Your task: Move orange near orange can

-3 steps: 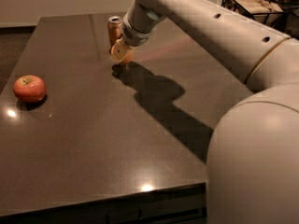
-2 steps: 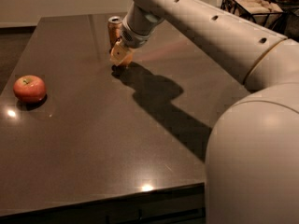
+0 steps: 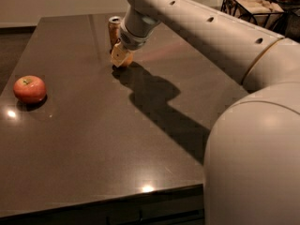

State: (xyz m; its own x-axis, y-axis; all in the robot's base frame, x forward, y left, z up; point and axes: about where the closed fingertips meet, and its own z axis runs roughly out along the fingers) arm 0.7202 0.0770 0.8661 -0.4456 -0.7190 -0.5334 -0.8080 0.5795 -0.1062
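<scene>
Since the cream-coloured plastic pincer (image 3: 120, 56) sits over it, only a sliver of the round yellow-orange fruit (image 3: 128, 60) shows, at the pincer's lower right edge. Orange is down at table level, far-centre of the dark brown glossy table (image 3: 93, 139), just in front of the small golden-orange metal can (image 3: 114, 28). Whether fruit and can touch: can't tell from this angle. Pincer open, closed or gripping: cannot tell, its tip reads as one pale block against the fruit.

Can stands upright, silver top w/ rim visible, lower right side hidden behind the wrist. Dark patch on its side; no lettering legible.

Smooth off-white tubular arm (image 3: 201, 27), w/ a row of small round holes, runs in from the right. Its rounded base shell (image 3: 255, 163) fills the lower right corner and is cut off by the frame edge. Arm's hard-edged shadow (image 3: 154, 97) lies diagonally across the table.

Red round apple w/ stem dimple (image 3: 29, 88) sits near the left table edge, well apart from orange and can. Skin matte-to-waxy, w/ a paler patch on top.

Black wire-frame basket (image 3: 248, 6) at upper right, beyond the table, partly hidden by the arm; contents indistinct.
</scene>
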